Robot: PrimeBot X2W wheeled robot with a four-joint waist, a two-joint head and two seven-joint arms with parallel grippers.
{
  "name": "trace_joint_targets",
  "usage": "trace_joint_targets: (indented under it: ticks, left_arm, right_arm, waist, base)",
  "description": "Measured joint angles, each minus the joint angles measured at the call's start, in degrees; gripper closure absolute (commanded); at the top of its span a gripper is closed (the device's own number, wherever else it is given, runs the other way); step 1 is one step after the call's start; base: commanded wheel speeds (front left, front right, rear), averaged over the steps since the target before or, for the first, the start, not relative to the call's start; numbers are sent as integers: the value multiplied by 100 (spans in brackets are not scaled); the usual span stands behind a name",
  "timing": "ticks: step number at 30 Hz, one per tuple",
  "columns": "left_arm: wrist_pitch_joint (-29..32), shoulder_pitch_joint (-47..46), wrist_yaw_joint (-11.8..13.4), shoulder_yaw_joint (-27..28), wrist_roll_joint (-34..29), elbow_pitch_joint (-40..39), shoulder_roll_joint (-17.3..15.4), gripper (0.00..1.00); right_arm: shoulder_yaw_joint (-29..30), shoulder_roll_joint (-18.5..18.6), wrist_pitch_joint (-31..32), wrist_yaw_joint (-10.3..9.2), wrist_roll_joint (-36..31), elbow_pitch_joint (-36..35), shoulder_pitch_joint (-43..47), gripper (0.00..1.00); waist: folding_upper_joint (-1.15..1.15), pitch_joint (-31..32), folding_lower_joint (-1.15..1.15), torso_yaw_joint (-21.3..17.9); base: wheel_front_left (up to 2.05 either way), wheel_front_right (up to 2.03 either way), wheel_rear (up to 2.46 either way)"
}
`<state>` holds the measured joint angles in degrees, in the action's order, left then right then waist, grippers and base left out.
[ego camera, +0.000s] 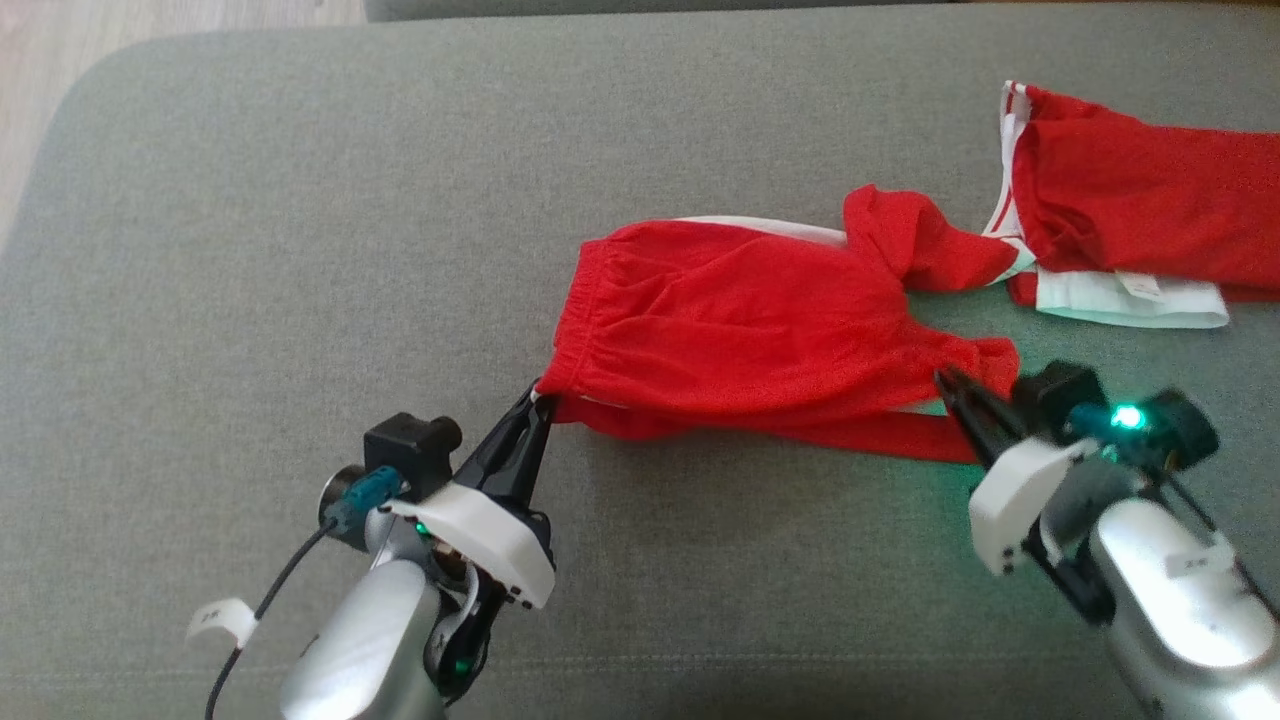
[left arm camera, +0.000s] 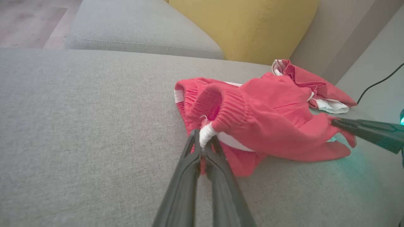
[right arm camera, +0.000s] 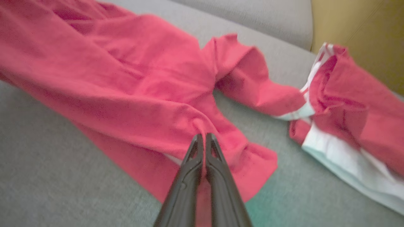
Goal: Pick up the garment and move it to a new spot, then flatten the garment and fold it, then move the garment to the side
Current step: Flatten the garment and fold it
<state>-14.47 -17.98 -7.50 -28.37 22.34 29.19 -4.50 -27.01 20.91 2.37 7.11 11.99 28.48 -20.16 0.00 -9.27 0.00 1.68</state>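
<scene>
A pair of red shorts with white trim, the garment (ego camera: 760, 320), lies rumpled on the grey sofa cushion (ego camera: 300, 250), right of centre in the head view. My left gripper (ego camera: 541, 392) is shut on the waistband's near-left corner; the left wrist view has its fingers pinching white trim of the garment (left arm camera: 268, 116) at the left gripper (left arm camera: 203, 138). My right gripper (ego camera: 942, 378) is shut on the fabric at the garment's near-right leg. In the right wrist view the right gripper (right arm camera: 202, 137) pinches a fold of the garment (right arm camera: 126, 85).
A second red and white garment (ego camera: 1130, 210) lies at the far right, touching the shorts' upper leg. A yellow cushion (left arm camera: 252, 25) stands behind the seat. The sofa's left edge and wooden floor (ego camera: 40, 60) lie far left. A black cable (left arm camera: 378, 83) runs at the right.
</scene>
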Motion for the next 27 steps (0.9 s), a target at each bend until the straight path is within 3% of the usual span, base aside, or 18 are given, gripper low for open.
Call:
trace_joint_targets:
  ticks: [8, 14, 22, 27]
  left_arm:
    - [0, 18, 0, 78, -1, -75, 18, 100]
    - [0, 15, 0, -2, -8, -118, 32, 100]
    - [0, -65, 0, -233, -8, -103, 34, 100]
    - [0, -276, 0, -428, -9, -68, 45, 100]
  right_arm:
    - [216, 181, 99, 0, 13, -751, -299, 100]
    - [-92, 431, 546, 0, 162, -917, -779, 100]
    - [-1126, 595, 1103, 0, 826, -350, -1625, 100]
    - [-1769, 730, 1125, 0, 1236, 311, -2346, 100]
  waist:
    - [0, 200, 0, -20]
    - [0, 90, 0, 88]
    - [0, -185, 0, 368]
    - [0, -384, 0, 660]
  base:
    - [0, 0, 0]
    - [0, 0, 0]
    - [0, 0, 0]
    - [0, 0, 0]
